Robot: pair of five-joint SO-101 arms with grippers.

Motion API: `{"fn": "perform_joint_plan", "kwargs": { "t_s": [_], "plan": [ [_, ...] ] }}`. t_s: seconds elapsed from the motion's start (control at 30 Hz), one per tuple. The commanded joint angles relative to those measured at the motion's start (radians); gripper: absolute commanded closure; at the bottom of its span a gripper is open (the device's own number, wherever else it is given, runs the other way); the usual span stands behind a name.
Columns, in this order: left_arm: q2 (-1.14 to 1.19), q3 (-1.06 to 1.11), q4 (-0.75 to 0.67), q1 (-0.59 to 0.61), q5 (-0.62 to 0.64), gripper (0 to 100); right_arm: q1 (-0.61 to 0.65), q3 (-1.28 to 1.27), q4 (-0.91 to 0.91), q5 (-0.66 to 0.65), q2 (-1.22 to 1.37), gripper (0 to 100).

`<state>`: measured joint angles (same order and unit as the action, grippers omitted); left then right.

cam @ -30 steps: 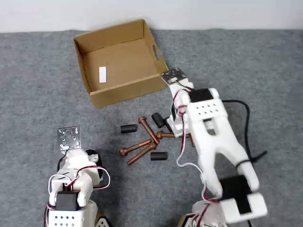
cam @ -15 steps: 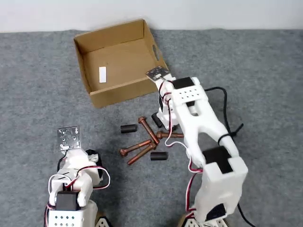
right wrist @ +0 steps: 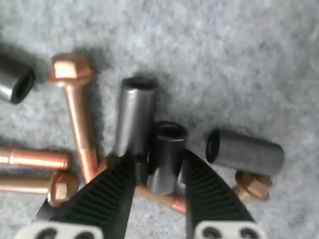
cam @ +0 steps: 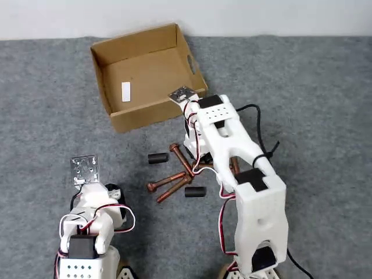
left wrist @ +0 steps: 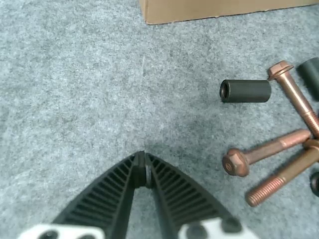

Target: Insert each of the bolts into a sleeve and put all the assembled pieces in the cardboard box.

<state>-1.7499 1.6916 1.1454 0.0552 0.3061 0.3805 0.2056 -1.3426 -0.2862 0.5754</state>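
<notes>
Several copper bolts [cam: 181, 160] and black sleeves [cam: 157, 157] lie loose on the grey carpet in front of the cardboard box [cam: 145, 70]. My right arm [cam: 218, 125] reaches over the pile's right side. In the right wrist view my right gripper [right wrist: 159, 164] is open and low over the pile. An upright sleeve [right wrist: 167, 157] stands between its fingers, with a second sleeve [right wrist: 135, 119] by one finger and a third sleeve [right wrist: 246, 149] just outside. My left gripper [left wrist: 142, 164] is shut and empty on the carpet, short of a sleeve [left wrist: 245, 91] and some bolts [left wrist: 264, 154].
The box is open-topped with a white label [cam: 126, 91] on its floor; its near wall [left wrist: 224, 7] shows in the left wrist view. My left arm [cam: 93, 215] sits at the near left. Bare carpet lies to the left and right of the pile.
My right arm has swung left and stretched toward the box corner, and now covers the sleeve and bolt at the pile's right. The left arm has not moved.
</notes>
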Motion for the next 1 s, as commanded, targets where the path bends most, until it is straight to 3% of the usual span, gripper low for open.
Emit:
{"fn": "perform_joint_plan", "kwargs": {
  "t_s": [0.0, 0.23, 0.67, 0.97],
  "plan": [
    [-0.008, -0.004, 0.006, 0.0, 0.006, 99, 0.007, 0.1, -0.008, -0.011, 0.039, 97.4],
    [-0.008, -0.004, 0.006, 0.0, 0.006, 99, -0.012, 0.124, -0.045, -0.011, 0.005, 98.9],
    [-0.008, -0.004, 0.006, 0.0, 0.006, 99, -0.025, 0.124, -0.392, 0.0, -0.443, 98.9],
    [-0.008, -0.004, 0.006, 0.0, 0.006, 99, -0.053, 0.008, -0.452, 0.141, -0.82, 98.9]
  ]
}}
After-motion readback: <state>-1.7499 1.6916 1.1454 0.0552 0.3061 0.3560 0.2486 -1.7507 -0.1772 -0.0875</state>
